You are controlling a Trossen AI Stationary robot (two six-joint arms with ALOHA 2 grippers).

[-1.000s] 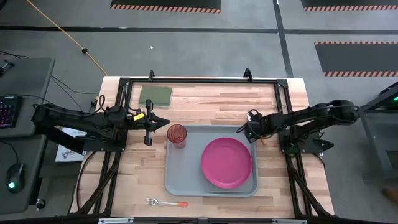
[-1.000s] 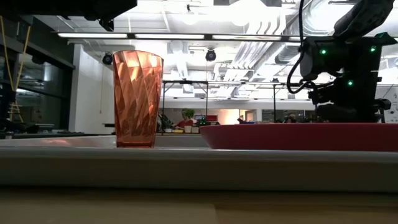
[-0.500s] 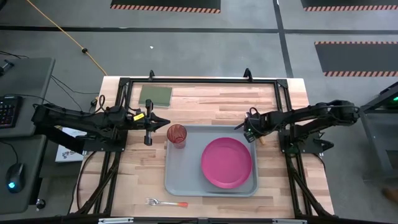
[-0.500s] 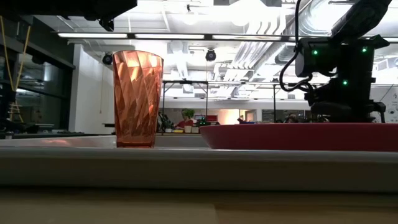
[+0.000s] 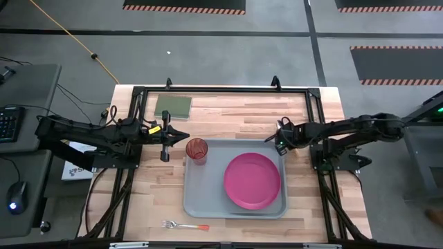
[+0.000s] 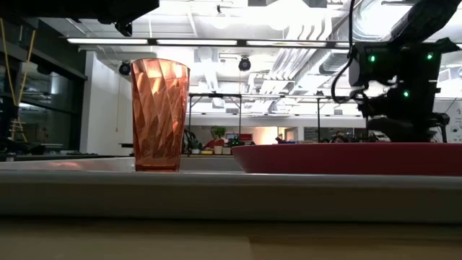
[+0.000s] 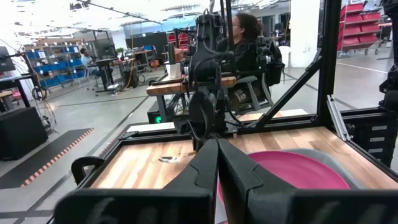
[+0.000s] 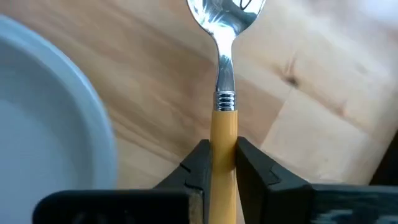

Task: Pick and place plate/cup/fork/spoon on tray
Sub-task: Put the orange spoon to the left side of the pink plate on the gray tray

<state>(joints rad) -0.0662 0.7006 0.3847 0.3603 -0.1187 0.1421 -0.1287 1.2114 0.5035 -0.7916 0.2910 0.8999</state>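
**Beside the tray's right rim: spoon now gripped**

At the right gripper [image 8: 222, 163], fingers lately wide, now pinched onto the orange handle of the spoon [image 8: 222, 93], lying on bare wood just off the tray [image 5: 197, 200]. Likely next: lift and carry over. Farther in, plate [image 5: 252, 180] and cup [image 5: 196, 149] already aboard. Beyond, left gripper [image 5: 166, 142] fully closed, empty, waiting. Farthest, fork [image 5: 184, 225] untouched near the table's front edge.

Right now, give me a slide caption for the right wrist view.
Right gripper shut on the spoon's orange handle, beside the tray rim.
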